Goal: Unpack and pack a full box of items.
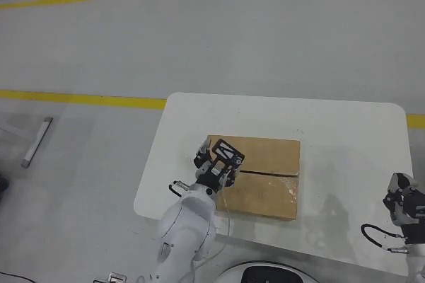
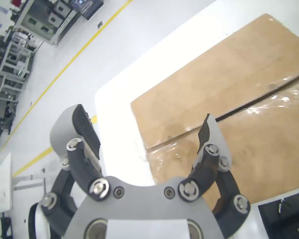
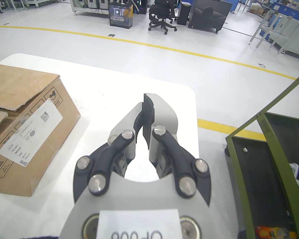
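Log fingers (image 2: 86, 130) of left gripper (image 2: 144, 115) spread wide, nothing between. Log one finger above the box (image 2: 214, 75) near the dark seam (image 2: 251, 100) between two shut top flaps, the other past the box's end, over the bench (image 2: 117, 125). Cannot tell contact with the cardboard. Locate left gripper (image 1: 219, 159) centre-left in the top view, at the left end of the box (image 1: 265, 177), mid-bench (image 1: 353, 127). Note glossy tape (image 2: 276, 105) along the seam. Find right gripper (image 3: 145, 105) fingers pressed together, empty; locate it lower right in the top view (image 1: 402, 185), by the bench edge, well apart from the box. Note white label (image 3: 31, 131) on the box's side.
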